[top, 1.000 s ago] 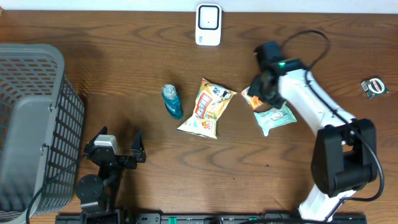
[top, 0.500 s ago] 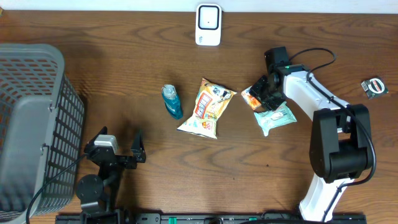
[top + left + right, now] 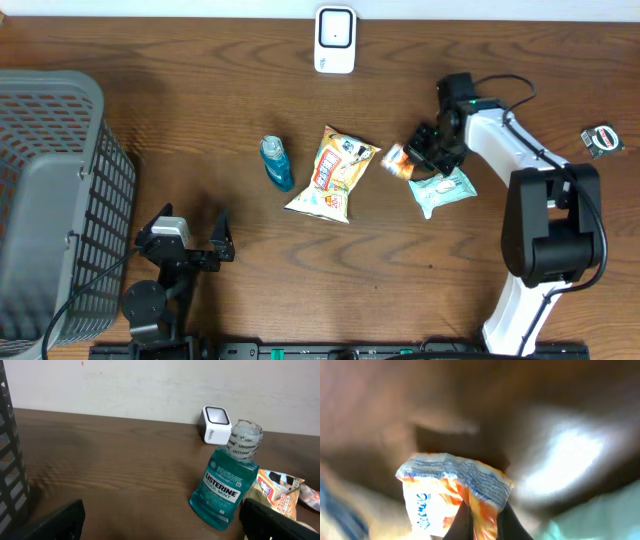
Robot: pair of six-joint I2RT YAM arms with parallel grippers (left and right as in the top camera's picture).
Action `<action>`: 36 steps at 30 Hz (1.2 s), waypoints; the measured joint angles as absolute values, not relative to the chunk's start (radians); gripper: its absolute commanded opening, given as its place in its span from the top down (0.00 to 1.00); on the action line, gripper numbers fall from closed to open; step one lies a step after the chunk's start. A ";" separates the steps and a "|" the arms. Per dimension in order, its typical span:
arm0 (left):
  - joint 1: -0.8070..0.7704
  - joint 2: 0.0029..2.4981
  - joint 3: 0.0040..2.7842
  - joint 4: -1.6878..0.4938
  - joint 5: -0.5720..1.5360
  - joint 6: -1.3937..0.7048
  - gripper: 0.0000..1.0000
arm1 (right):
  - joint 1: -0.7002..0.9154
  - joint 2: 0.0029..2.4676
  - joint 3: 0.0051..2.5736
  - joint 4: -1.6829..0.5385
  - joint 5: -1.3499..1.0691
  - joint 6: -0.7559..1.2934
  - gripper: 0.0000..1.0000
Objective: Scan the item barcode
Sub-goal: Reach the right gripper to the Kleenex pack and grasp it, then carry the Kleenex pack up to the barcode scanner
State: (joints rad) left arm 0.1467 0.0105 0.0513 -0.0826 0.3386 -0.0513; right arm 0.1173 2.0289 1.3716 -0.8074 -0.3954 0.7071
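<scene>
One orange snack packet (image 3: 397, 158) is pinched in the right hand (image 3: 420, 152), beside a pale green pouch (image 3: 445, 190), while the left hand (image 3: 192, 236) sits with fingers spread apart.

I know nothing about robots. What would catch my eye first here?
First, the right claw, pinched shut on a small orange snack packet, right of the table's middle. Next, the teal mouthwash bottle and the yellow chip bag beside it at the centre. Then the big grey basket filling the left edge.
</scene>
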 measured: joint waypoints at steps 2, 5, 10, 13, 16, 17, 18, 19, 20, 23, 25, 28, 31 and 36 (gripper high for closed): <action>0.147 0.010 0.051 -0.083 0.339 -0.051 0.02 | 0.097 2.029 1.381 -0.860 -0.519 0.645 0.98; 0.147 0.010 0.051 -0.083 0.339 -0.051 0.02 | 0.063 2.028 1.395 -0.949 -0.739 0.551 0.98; 0.147 0.010 0.051 -0.083 0.339 -0.051 0.02 | 0.041 2.028 1.399 -1.195 -0.984 0.454 0.99; 0.147 0.010 0.051 -0.083 0.339 -0.051 0.02 | 0.042 2.028 1.399 -1.368 -1.045 0.432 0.99; 0.147 0.010 0.051 -0.083 0.339 -0.051 0.02 | 0.042 2.028 1.399 -1.473 -1.074 0.428 0.99; 0.147 0.010 0.051 -0.083 0.339 -0.051 0.02 | 0.042 2.028 1.399 -1.493 -1.086 0.427 0.98; 0.147 0.010 0.051 -0.083 0.339 -0.051 0.02 | 0.042 2.028 1.399 -1.494 -1.089 0.426 0.98; 0.147 0.010 0.051 -0.083 0.339 -0.051 0.02 | 0.042 2.028 1.399 -1.494 -1.089 0.426 0.98; 0.147 0.010 0.051 -0.083 0.339 -0.051 0.02 | 0.042 2.028 1.399 -1.491 -1.091 0.425 0.99; 0.147 0.010 0.051 -0.083 0.339 -0.052 0.02 | 0.042 2.028 1.399 -1.453 -1.093 0.406 0.99; 0.147 0.010 0.051 -0.083 0.339 -0.051 0.02 | 0.042 2.028 1.400 -1.402 -1.101 0.328 0.99; 0.147 0.010 0.051 -0.083 0.339 -0.051 0.02 | 0.042 2.028 1.407 -1.346 -1.125 0.165 0.99; 0.147 0.010 0.051 -0.083 0.339 -0.052 0.02 | 0.043 2.028 1.446 -1.292 -1.129 0.040 0.99; 0.147 0.010 0.051 -0.083 0.339 -0.052 0.02 | 0.063 2.020 1.533 -1.056 -1.036 -0.070 0.99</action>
